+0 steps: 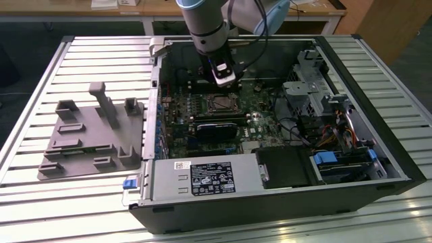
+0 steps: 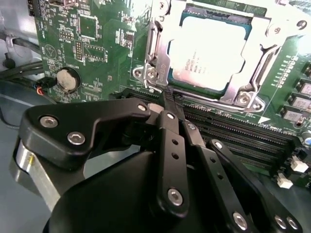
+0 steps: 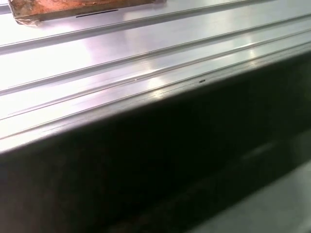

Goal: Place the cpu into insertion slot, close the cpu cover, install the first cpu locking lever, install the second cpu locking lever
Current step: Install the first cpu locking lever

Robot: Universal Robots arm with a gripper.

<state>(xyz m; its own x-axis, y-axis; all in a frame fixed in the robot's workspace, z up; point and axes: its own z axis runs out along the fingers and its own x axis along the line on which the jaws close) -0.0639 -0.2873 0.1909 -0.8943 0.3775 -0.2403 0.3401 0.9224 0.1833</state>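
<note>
A ribbed silver metal table (image 1: 54, 202) is carrying an open black computer case (image 1: 378, 152) beside a grey plastic fixture block (image 1: 91, 136). The silver-grey square cpu (image 2: 206, 56) is sitting in the silver-rimmed insertion slot (image 2: 243, 99), framed by the silvery metal cpu cover (image 2: 158, 41). The black gripper (image 2: 167, 104) is hovering clenched, tips meeting at the cover's corner, gripping nothing visible.

Slatted metal table (image 1: 81, 50) carries open computer case (image 1: 284, 202); grey fixture (image 1: 88, 136) beside it.

Fingers (image 2: 167, 104) pinched together, angled down.
</note>
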